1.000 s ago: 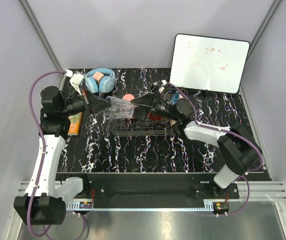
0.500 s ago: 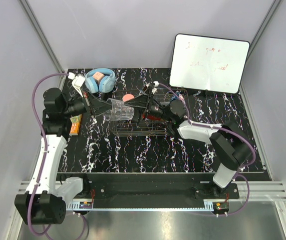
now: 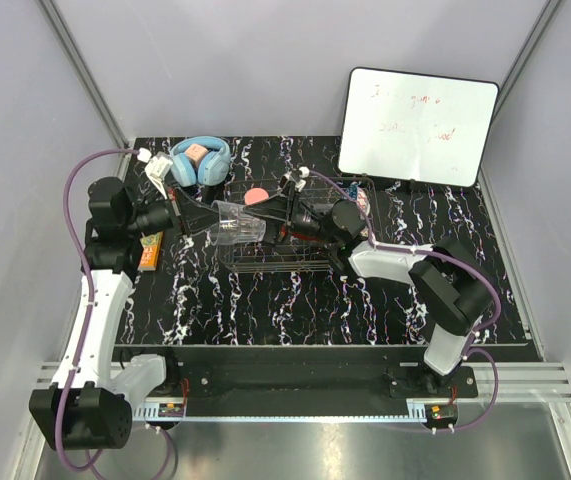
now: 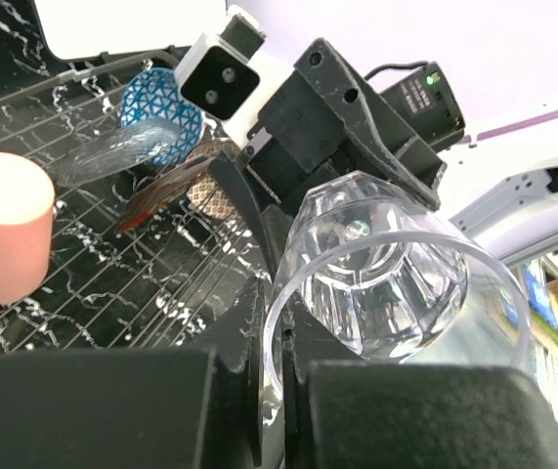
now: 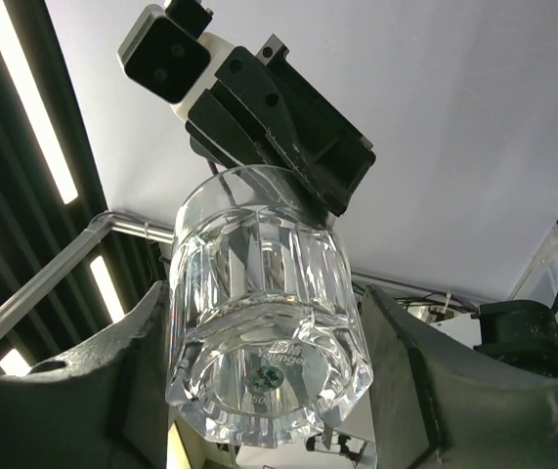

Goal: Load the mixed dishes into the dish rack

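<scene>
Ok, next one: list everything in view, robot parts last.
clear tumbler: one, clear glass, held sideways above the rack's left end
cup: one, salmon pink, in the rack
patterned bowl: one, blue, in the rack
dish rack: one, dark wire, table centre
headphones: one pair, light blue, back left
whiteboard: one, white, back right
small box: one, orange, left edge
table: one, black marbled
left claw: one, black, shut on the tumbler's rim
right claw: one, black, flanking the tumbler's base, contact unclear

Right arm (image 3: 395, 262) blocks much of the dish rack (image 3: 265, 262) from above. Can't tell if the right end effector (image 5: 264, 293) actually touches the tumbler (image 5: 259, 244). Whiteboard (image 3: 417, 125) writing's too small to read.
</scene>
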Available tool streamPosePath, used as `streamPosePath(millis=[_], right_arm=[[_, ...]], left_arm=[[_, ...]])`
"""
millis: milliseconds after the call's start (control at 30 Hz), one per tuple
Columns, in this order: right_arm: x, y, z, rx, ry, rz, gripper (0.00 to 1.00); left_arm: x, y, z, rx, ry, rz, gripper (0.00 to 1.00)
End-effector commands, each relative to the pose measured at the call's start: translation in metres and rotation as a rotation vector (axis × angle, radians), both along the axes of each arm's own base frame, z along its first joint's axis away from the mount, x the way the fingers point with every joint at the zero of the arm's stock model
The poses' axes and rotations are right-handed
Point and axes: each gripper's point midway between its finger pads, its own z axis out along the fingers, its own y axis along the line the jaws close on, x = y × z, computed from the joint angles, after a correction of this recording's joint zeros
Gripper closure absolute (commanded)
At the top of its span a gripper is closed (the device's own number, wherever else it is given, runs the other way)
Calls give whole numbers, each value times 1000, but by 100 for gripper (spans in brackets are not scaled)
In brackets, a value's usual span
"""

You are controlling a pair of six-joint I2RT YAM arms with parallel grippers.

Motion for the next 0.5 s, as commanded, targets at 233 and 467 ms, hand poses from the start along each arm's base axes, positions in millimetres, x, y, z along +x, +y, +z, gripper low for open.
streamPosePath(millis=[233, 467], right_arm=[[-12, -21, 50, 108, -123, -24, 100], [3, -28, 35, -92, -145, -62, 100]], left_arm=[[6, 13, -34, 162, -54, 53, 95], [17, 33, -38, 251, -41, 151, 36]])
